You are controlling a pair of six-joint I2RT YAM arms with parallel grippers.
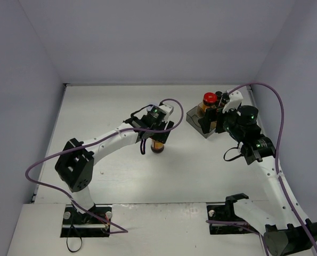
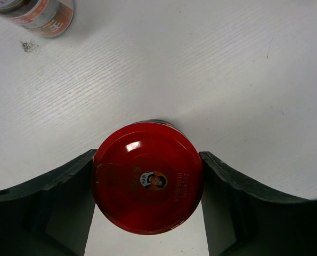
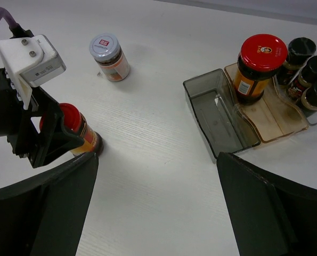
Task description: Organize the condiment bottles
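My left gripper (image 2: 147, 165) is clamped on the red-lidded jar (image 2: 147, 186), whose label is hidden beneath the lid, while my right gripper (image 3: 157, 160) gapes wide, gripping nothing.

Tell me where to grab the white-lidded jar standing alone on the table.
The white-lidded jar stands upright, apart from everything else, so I'd come straight down and pinch across its round lid or the shoulder just below; any approach side looks free.
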